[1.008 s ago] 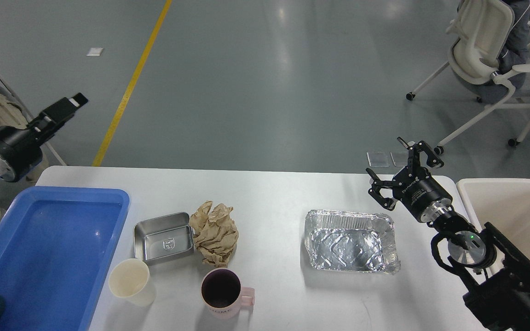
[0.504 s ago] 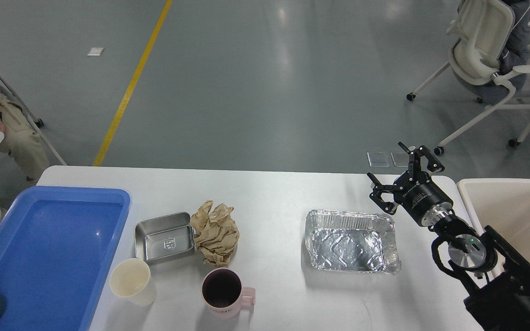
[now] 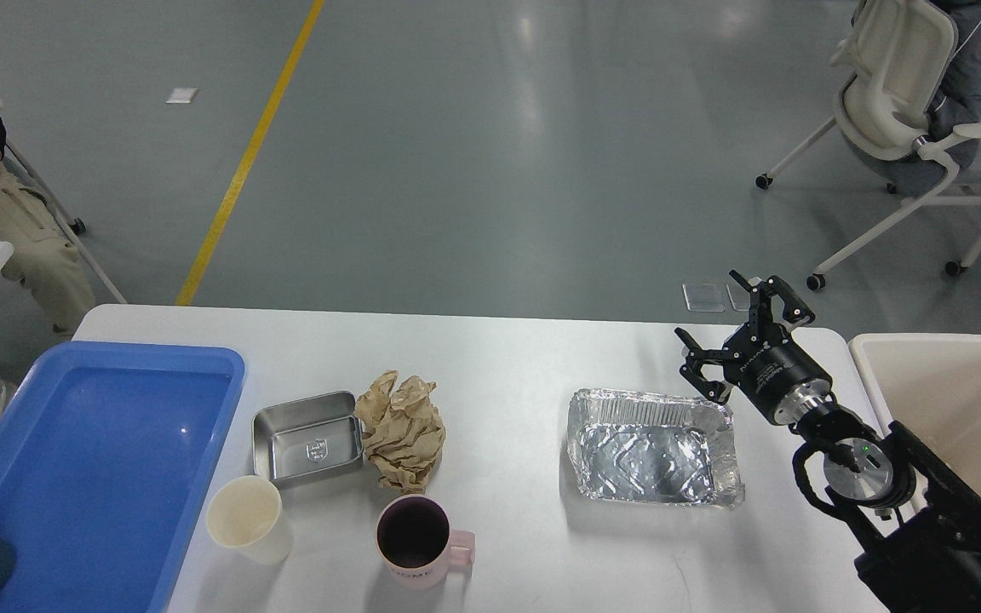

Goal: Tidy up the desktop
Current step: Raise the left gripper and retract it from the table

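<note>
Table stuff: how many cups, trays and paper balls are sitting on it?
Cups: 3, a cream cup, a pink mug and a teal mug in the blue tray
Metal trays: 2, a steel tin and a foil tray
Paper balls: 1, brown
Blue trays: 1
Total: 7

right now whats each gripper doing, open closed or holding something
Left gripper: not in view.
Right gripper: open, holding nothing, raised beside the far right corner of the foil tray.

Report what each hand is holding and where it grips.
Nothing is held. The right hand is open and empty above the desktop, just beyond the far right corner of the foil tray. The left hand is out of view.
</note>
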### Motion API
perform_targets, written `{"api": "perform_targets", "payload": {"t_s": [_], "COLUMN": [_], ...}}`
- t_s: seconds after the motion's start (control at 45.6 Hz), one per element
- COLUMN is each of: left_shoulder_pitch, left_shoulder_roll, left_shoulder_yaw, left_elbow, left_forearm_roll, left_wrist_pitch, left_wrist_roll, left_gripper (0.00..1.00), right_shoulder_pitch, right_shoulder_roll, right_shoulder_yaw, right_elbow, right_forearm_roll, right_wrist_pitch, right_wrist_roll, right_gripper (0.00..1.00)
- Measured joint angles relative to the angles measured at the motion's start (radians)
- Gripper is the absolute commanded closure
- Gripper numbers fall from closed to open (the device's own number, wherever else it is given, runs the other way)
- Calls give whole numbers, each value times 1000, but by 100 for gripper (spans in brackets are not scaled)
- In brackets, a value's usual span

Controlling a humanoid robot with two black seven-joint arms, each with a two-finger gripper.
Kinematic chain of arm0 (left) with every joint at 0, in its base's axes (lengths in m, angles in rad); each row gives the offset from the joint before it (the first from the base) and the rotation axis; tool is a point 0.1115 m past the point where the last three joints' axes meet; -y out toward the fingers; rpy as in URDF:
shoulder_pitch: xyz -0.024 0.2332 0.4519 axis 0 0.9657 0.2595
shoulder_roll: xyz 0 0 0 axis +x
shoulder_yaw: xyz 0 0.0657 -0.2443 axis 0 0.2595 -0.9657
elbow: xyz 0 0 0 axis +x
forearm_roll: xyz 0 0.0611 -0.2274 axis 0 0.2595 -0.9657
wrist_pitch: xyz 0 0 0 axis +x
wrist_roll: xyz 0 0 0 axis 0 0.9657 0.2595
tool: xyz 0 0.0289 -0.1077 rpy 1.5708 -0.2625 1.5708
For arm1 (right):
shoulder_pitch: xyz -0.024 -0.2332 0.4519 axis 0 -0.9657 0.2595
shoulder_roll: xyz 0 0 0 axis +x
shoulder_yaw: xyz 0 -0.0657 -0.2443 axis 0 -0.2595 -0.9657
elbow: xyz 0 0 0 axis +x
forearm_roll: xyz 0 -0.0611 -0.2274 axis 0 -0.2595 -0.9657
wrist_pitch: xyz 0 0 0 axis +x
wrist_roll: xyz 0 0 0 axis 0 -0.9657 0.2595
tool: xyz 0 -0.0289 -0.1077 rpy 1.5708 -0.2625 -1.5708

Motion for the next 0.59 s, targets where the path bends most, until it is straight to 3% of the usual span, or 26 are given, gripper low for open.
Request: {"api": "perform_targets", "payload": {"t_s": [0.153,0.46,0.591], "left_shoulder_pitch": [-1,2,-25], "left_shoulder_roll": [5,-9,-76], "left_shoulder_yaw": [7,14,14], "left_elbow": [4,5,6], "left_forearm_roll": [-28,-22,14], "left_wrist_pitch": [73,108,125], "left_wrist_roll": [-98,-114,-115], "left_gripper": [3,3,3], "right_shoulder_pitch": [2,-7,-7], "right_shoulder_roll": [-4,-5,-5], "right_shoulder_yaw": [-12,-18,-17], "right_elbow": [-1,-1,0], "right_forearm_roll": [0,-2,-2], "right_wrist_pitch": [-11,-15,-16], "right_wrist_roll": [0,0,0], "right_gripper": [0,0,0]}}
